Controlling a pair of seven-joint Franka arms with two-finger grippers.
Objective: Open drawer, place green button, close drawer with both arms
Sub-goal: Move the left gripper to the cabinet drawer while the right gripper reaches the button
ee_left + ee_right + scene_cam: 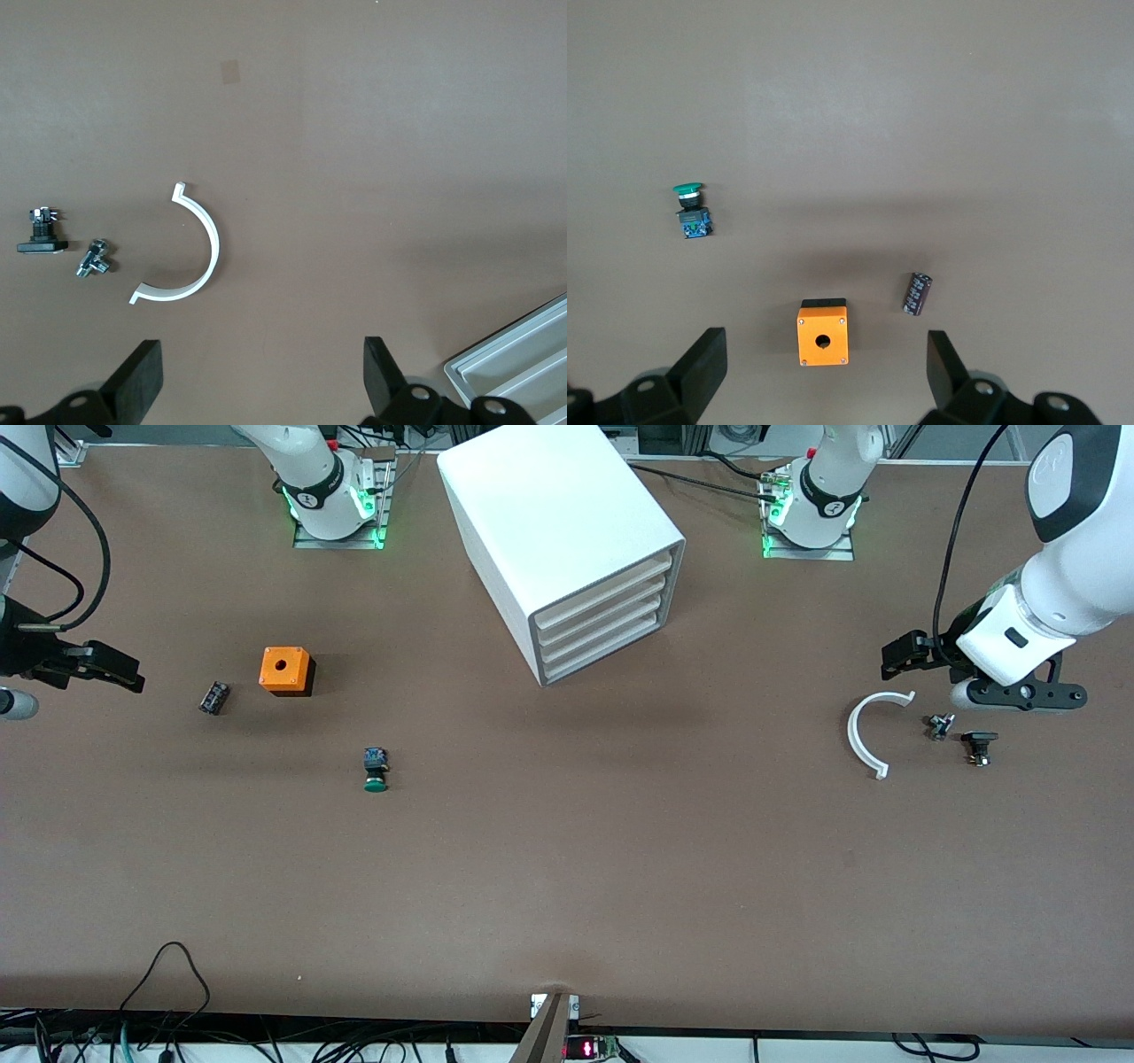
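Observation:
The white cabinet [567,531] stands mid-table, far from the front camera, with its four tray drawers shut; the lower drawers [611,638] face the left arm's end. A corner of it shows in the left wrist view [523,367]. The green-capped button [376,769] lies on its side toward the right arm's end, and also shows in the right wrist view [691,211]. My right gripper [120,670] is open and empty, above the table at the right arm's end, over the orange box in its wrist view [826,345]. My left gripper [897,657] is open and empty above the left arm's end [261,363].
An orange box with a hole [285,670] and a small black cylinder [213,697] lie farther from the front camera than the button. A white curved clip [873,731] and two small metal parts [941,726] [979,746] lie below the left gripper.

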